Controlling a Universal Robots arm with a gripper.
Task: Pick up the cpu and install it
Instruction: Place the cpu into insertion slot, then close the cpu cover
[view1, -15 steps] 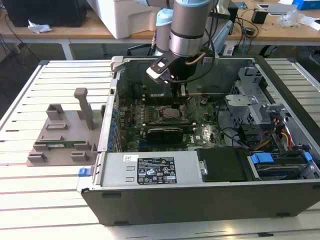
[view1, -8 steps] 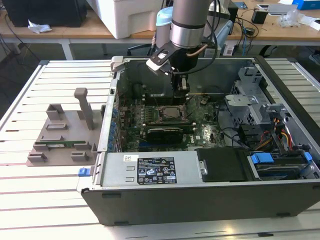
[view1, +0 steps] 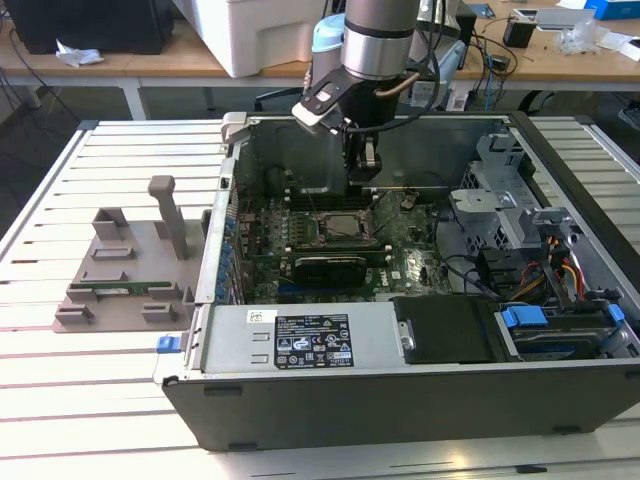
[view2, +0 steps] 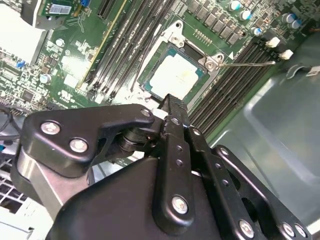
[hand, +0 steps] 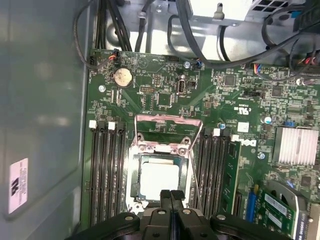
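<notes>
No text can be read on the power supply label (view1: 312, 340) or the case-wall sticker (hand: 17, 186).

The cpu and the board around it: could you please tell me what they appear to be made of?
The cpu: its top looks like bare metal, silver-grey with a soft sheen. The board: probably laminate under a glossy green coating, carrying small soldered parts.

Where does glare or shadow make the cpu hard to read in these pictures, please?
In the second wrist view, glare bleaches the top of the cpu almost white; in the first wrist view it is bright too, like the finned heat sink; in the exterior view it lies dim inside the shadowed computer case.
</notes>
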